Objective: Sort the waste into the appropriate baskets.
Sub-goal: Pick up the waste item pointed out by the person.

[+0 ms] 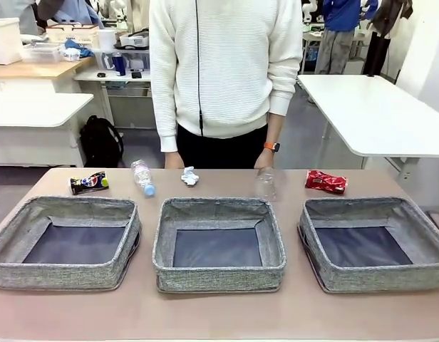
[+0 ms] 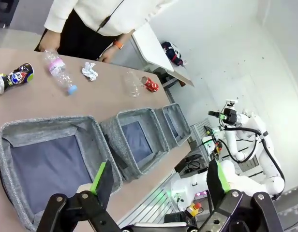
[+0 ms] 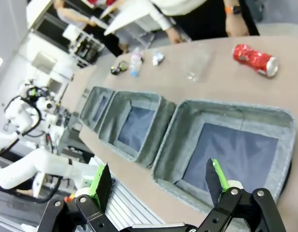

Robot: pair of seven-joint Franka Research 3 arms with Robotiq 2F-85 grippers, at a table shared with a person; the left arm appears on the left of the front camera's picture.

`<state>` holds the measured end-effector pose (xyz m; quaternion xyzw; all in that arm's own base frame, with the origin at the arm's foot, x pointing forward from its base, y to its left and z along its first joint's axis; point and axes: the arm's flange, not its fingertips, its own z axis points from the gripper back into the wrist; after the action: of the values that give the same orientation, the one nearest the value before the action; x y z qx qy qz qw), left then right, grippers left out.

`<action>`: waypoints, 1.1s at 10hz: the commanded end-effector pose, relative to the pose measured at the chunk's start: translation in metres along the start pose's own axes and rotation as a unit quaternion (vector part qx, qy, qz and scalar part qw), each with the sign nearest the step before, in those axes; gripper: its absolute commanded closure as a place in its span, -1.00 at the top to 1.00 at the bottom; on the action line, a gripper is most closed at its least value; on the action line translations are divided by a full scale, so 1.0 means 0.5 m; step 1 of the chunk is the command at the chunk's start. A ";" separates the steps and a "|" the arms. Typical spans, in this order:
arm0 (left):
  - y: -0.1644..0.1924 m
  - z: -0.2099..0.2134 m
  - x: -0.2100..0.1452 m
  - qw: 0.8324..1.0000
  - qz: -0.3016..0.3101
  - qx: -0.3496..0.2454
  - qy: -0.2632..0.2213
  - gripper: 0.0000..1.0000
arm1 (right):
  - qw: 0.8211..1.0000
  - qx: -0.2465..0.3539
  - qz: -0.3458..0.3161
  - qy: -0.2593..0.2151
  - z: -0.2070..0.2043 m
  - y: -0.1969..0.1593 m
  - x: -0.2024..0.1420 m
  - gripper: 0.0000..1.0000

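Fingers: left gripper [image 2: 157, 174] and right gripper [image 3: 157, 175] both spread apart, holding nothing | Middle basket [image 1: 219, 206]: empty, like the basket either side | Waste on the counter [image 1: 219, 313] beyond it: paper wad [image 1: 190, 176] behind; bottle [image 1: 142, 177] and dark can [image 1: 89, 183] behind-left; cup [image 1: 266, 184] and red can [image 1: 326, 182] behind-right | Step: sorting apparently unstarted; next move needs a reach past it to one item.

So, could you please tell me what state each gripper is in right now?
Left gripper: open, holding nothing.
Right gripper: open, holding nothing.
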<state>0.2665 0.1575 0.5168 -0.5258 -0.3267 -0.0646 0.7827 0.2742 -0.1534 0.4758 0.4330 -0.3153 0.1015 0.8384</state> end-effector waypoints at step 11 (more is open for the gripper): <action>0.002 0.003 0.002 1.000 -0.011 -0.007 -0.006 1.00 | 1.000 0.002 0.007 -0.009 0.021 -0.006 -0.004 1.00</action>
<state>0.2649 0.1581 0.5150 -0.5255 -0.3274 -0.0615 0.7829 0.2662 -0.1610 0.4737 0.4312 -0.3151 0.0942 0.8402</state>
